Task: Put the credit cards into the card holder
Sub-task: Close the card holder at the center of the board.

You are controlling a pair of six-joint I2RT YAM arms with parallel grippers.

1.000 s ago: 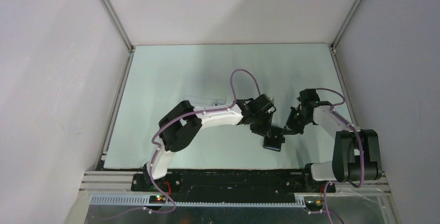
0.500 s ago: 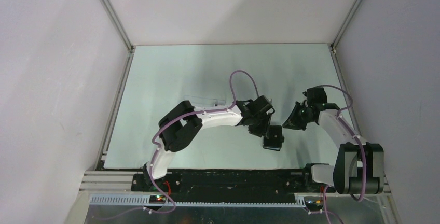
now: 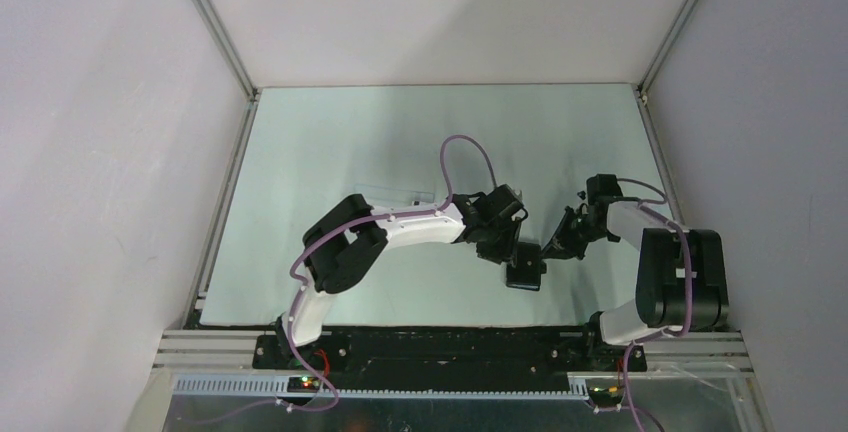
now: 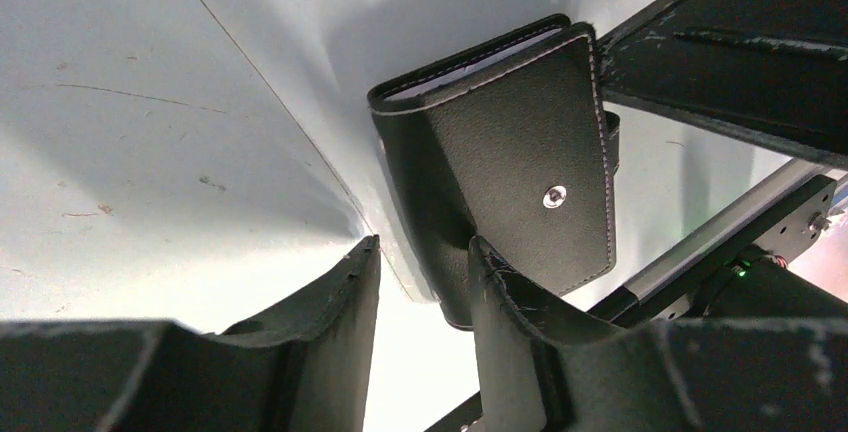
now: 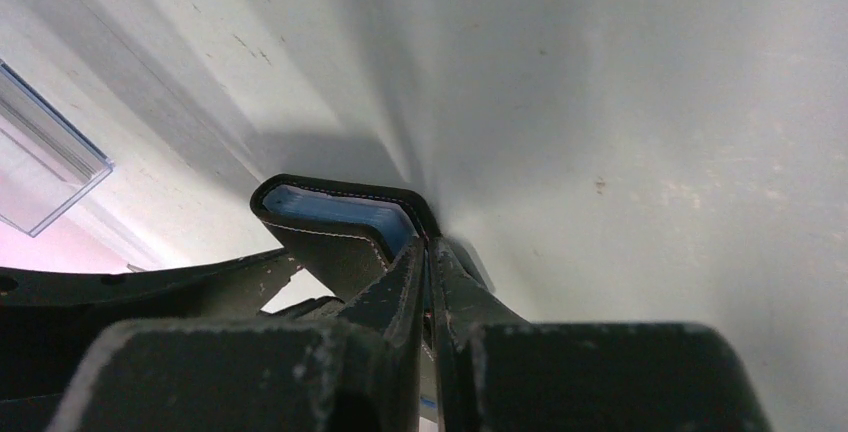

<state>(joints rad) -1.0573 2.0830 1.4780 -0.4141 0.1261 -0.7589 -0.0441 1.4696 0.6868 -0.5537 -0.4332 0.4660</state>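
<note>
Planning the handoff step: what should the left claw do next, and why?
Probably back the left claw away from the card holder, leaving it to the right claw. The left jaws stand apart at the holder's lower corner, not clamping it, while the right claw is pinched shut on the holder's edge.

Pale mint-green matte tabletop (image 3: 330, 142), scuffed. Plain white panel walls (image 3: 100, 152) on 3 sides w/ grey alu corner struts (image 3: 212, 22). Light soft, prob. overhead.
</note>
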